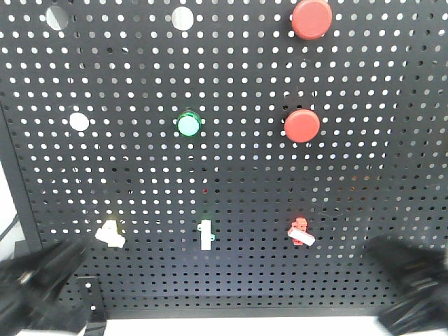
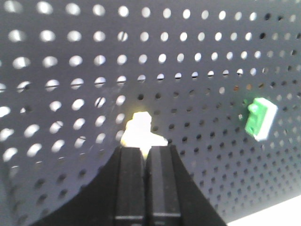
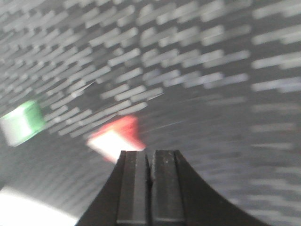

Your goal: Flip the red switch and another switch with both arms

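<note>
Our left gripper [image 2: 146, 149], clenched empty, sat just below the yellow switch [image 2: 140, 129], low on the board's [image 1: 133, 183] left. Our right gripper [image 3: 151, 154], likewise clenched, hung near the red switch [image 3: 115, 137]. We judged square fingertip pushes on both levers best.

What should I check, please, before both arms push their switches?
1. Left gripper shut for poking: ok.
2. Left gripper aimed at pale yellow switch: ok, it sits just beyond the fingertips.
3. Right gripper shut: ok.
4. Right gripper aimed at red switch: not ok, the switch lies off to one side in the wrist view.
5. Right wrist view sharp: not ok, smeared.
6. Either gripper touching its switch: cannot tell.
</note>
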Controlling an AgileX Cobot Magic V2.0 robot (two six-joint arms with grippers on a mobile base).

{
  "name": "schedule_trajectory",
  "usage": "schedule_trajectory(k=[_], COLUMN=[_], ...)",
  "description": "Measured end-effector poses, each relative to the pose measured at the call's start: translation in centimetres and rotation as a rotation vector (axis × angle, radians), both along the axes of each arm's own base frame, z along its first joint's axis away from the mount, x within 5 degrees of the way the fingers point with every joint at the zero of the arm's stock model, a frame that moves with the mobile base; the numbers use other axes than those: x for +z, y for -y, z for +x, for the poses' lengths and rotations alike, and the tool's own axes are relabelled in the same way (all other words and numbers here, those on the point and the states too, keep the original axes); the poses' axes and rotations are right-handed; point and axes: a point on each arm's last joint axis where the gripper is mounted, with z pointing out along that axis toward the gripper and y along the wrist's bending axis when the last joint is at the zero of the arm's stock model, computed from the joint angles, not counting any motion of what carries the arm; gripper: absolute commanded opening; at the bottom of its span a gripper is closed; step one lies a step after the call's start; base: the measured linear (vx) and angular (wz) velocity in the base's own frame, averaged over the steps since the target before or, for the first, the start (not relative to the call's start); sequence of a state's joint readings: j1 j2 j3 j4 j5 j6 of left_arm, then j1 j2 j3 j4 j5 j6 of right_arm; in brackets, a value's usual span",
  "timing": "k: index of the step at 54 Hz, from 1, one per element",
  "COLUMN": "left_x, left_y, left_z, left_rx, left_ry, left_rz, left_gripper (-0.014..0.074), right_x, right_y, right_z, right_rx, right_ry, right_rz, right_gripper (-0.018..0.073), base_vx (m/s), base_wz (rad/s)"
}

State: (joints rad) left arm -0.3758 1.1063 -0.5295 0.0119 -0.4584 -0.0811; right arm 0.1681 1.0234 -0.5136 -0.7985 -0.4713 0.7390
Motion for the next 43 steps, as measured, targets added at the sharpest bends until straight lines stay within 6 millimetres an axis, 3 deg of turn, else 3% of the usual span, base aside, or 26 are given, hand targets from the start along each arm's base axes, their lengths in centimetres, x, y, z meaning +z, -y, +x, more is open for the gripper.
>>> schedule_trajectory(k=[12, 33, 43], left_x=[1.8, 0.0, 0.0], left_y=[0.8, 1.4, 1.4], left_z=[2.1, 3.6, 3.8], left_rx=[0.0, 0.001, 0.015], left_ry=[0.009, -0.075, -0.064], left_rz=[-0.003, 0.03, -0.003], left_gripper=[0.0003, 0.0003, 0.0003], right_x=[0.0, 0.0, 0.0], right_y=[-0.4, -0.2, -0.2], right_z=[0.0, 0.1, 0.1], right_rx=[-0.036, -0.066, -0.066], right_ry=[-0.008, -0.019, -0.019], right_rz=[0.005, 0.036, 0.036], right_gripper=[-0.0006, -0.0006, -0.0006], base_vx=[0.0, 0.0, 0.0], base_wz=[0.0, 0.0, 0.0])
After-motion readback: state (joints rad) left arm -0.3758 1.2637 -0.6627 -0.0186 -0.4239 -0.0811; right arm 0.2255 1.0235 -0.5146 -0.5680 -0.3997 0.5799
